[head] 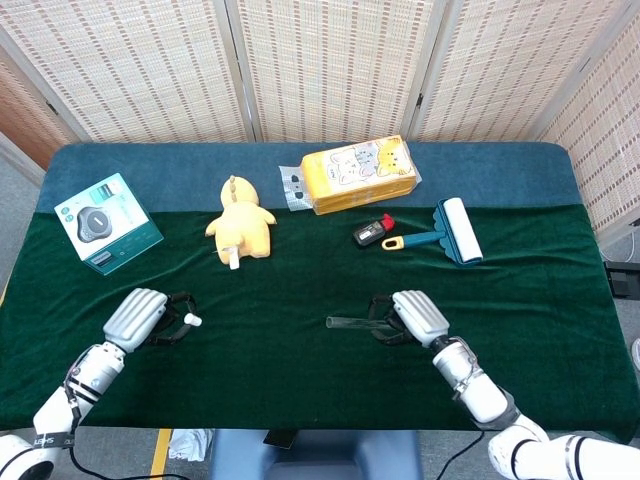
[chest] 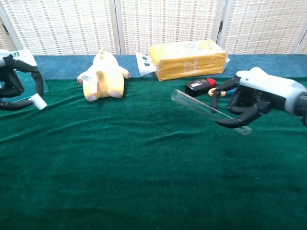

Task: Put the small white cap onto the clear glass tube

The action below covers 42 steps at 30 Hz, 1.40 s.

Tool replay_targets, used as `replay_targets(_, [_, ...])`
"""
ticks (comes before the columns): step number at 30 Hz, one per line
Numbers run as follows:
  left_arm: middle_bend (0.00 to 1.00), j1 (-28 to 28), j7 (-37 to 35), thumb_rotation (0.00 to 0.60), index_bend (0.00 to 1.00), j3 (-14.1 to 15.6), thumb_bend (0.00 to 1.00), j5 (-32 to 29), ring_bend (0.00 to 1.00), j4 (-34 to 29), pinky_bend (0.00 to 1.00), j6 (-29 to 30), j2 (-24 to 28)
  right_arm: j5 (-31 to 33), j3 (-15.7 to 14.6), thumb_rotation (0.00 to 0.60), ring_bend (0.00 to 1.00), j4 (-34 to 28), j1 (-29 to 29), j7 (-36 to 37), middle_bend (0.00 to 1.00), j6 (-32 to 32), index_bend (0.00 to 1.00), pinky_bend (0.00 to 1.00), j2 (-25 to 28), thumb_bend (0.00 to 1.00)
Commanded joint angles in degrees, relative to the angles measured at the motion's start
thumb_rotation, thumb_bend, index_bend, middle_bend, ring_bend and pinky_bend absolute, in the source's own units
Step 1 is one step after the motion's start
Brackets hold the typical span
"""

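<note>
Staged lab tabletop: green cloth table (head: 320, 400), woven screen backdrop (head: 330, 60).

- Cloth (head: 300, 290): dark green.
- Toy (head: 240, 226): yellow.
- Box (head: 108, 223): teal.
- Pack (head: 360, 175): yellow with cartoon print.
- Roller (head: 455, 230): blue, white roll.
- Cap (chest: 37, 101): white.

Table draped in dark green velvet cloth (head: 300, 290). On it are seen: teal cardboard box (head: 108, 223), yellow plush toy (head: 241, 224), yellow tissue pack (head: 361, 175), black-red device (head: 372, 232), blue-handled lint roller (head: 448, 232).

Bright, even overhead light, soft shadows, both views sharp.
</note>
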Motion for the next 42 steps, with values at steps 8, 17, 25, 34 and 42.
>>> replay_targets(8, [1.00,-2.94,-2.96,0.600,0.58,-2.40,0.48,3.07,0.86,-4.63,0.76,1.38,0.71,1.15,1.51,0.600,0.89,0.70,1.86,3.12,1.00,0.07,0.77,1.00,-5.11,0.72])
replay_targets(17, [1.00,-3.99,1.36,0.600,0.59,-4.46,0.49,2.39,0.86,-7.23,0.76,3.97,-2.11,2.92,3.11,0.600,0.89,1.02,3.63,4.34,1.00,-0.13,0.77,1.00,-9.00,0.72])
replay_targets(25, [1.00,-4.27,6.59,0.600,0.60,-5.45,0.49,1.57,0.86,-7.84,0.76,6.44,-5.90,4.31,3.94,0.600,0.89,1.36,4.35,5.93,1.00,-0.21,0.78,1.00,-11.13,0.72])
replay_targets(34, [1.00,-4.85,10.40,0.600,0.60,-6.13,0.49,0.83,0.86,-9.09,0.76,7.76,-8.74,5.27,4.23,0.600,0.89,2.70,5.05,5.78,1.00,-0.06,0.78,1.00,-13.04,0.72])
replay_targets(42, [1.00,-5.46,12.01,0.600,0.60,-6.27,0.49,0.64,0.86,-9.97,0.76,8.07,-10.62,4.70,4.56,0.600,0.89,3.21,5.08,7.03,1.00,0.73,0.78,1.00,-13.73,0.72])
